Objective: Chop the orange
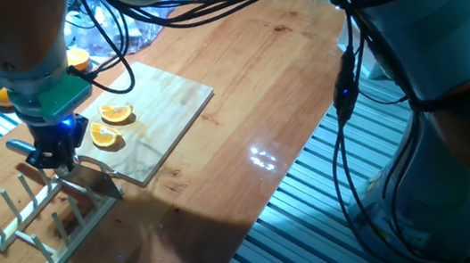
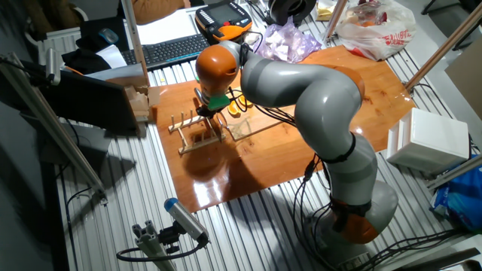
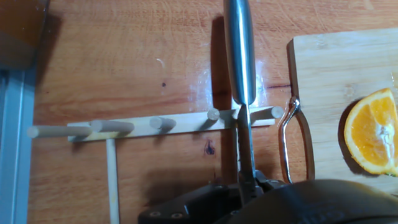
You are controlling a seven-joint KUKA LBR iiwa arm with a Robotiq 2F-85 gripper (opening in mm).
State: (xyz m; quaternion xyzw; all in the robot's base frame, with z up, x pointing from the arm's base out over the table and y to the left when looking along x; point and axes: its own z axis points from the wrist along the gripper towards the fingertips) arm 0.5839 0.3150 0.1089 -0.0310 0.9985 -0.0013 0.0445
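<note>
The orange lies as two wedges (image 1: pixel 115 113) (image 1: pixel 105 137) on the wooden cutting board (image 1: pixel 161 109), cut faces up. One wedge (image 3: pixel 376 134) shows at the right edge of the hand view, and the fruit (image 2: pixel 235 108) is barely visible behind the arm in the other fixed view. My gripper (image 1: pixel 52 161) (image 3: pixel 252 186) hangs left of the board's near corner, over the wooden peg rack (image 1: pixel 45 216) (image 3: pixel 155 123). It is shut on a steel knife (image 3: pixel 240 56) that lies across the rack between two pegs. The knife's thin edge (image 3: pixel 245 143) runs back into the fingers.
A bent wire loop (image 3: pixel 295 143) rests against the board's edge (image 3: pixel 298 62) beside the knife. A keyboard (image 2: pixel 169 50) and plastic bags (image 2: pixel 290 38) sit at the table's far side. Cables (image 1: pixel 343 91) hang over the tabletop (image 1: pixel 249 88). The arm's body (image 2: pixel 301 83) covers much of the board.
</note>
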